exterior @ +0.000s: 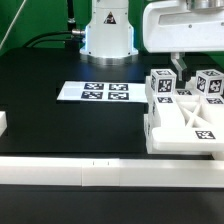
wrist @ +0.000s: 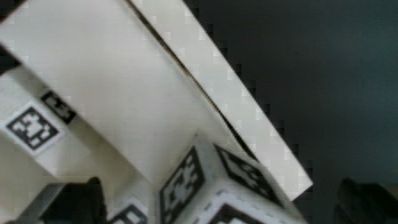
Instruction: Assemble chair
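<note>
The chair parts (exterior: 185, 112) were seen gathered at about 3 o'clock of the exterior view, on the black counter (exterior: 60, 125). A flat X-braced frame (exterior: 190, 127) was lying there, and two small tagged cubes were standing behind it: one cube (exterior: 162, 84) nearer to the middle, the other cube (exterior: 211, 85) toward the exterior view's right. A short gap was left between the two cubes. Each piece was marked with black-and-white square tags.

The arm (exterior: 185, 28) was seen at about 1 o'clock, above the parts. The claw (exterior: 178, 64) was hanging over the right cube, with one finger at the gap. It was open, and no piece was clearly held.

The marker board (exterior: 93, 92) was lying flat near the centre, right beside the chair parts. A long white rail (exterior: 100, 174) was running along the front edge, at 6 o'clock.

In the wrist view, a white slanted piece (wrist: 125, 90) with tags was filling much of the picture, very close to the camera, against the dark counter (wrist: 320, 70). Two dark finger tips (wrist: 71, 203) were seen at the edge, blurred.
</note>
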`<state>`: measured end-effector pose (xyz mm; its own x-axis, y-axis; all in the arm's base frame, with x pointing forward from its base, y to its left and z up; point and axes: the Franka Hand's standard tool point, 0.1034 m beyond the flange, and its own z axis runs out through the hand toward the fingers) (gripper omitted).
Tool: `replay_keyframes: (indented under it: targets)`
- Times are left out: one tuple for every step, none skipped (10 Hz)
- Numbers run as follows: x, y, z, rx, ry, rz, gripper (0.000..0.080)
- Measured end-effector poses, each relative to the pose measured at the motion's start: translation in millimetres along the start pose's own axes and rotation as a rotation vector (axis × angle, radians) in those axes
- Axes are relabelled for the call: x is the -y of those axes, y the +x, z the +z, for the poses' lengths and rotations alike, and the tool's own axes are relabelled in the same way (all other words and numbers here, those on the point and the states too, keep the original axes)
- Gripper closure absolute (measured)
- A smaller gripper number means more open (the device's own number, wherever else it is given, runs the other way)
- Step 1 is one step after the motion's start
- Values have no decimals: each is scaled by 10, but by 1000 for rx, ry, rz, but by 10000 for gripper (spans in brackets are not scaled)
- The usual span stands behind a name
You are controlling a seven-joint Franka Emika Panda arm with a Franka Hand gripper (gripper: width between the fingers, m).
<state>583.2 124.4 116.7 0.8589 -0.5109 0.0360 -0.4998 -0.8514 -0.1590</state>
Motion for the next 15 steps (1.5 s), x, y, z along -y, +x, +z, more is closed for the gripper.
replay_keyframes:
  targets:
    - [0,3,2,20,-34,-165,150]
    - [27,1,-7,43,-68,-294,150]
    - [50,10,-21,46,-71,-369,150]
    - [55,7,-25,46,-72,-405,150]
    - [55,6,-27,43,-86,-485,150]
    - [57,4,-26,41,-97,-569,150]
    - [52,1,-20,43,-99,-629,150]
    - [45,-2,-8,47,-106,-665,150]
    - [38,4,-6,50,-105,-709,278]
    - [36,4,-4,50,-105,-702,278]
    - [32,6,-3,50,-105,-701,414]
    - [27,11,-4,49,-105,-700,517]
    - [26,12,-4,49,-105,-686,517]
    - [26,12,-4,48,-105,-671,517]
    - [24,14,-4,45,-103,-659,517]
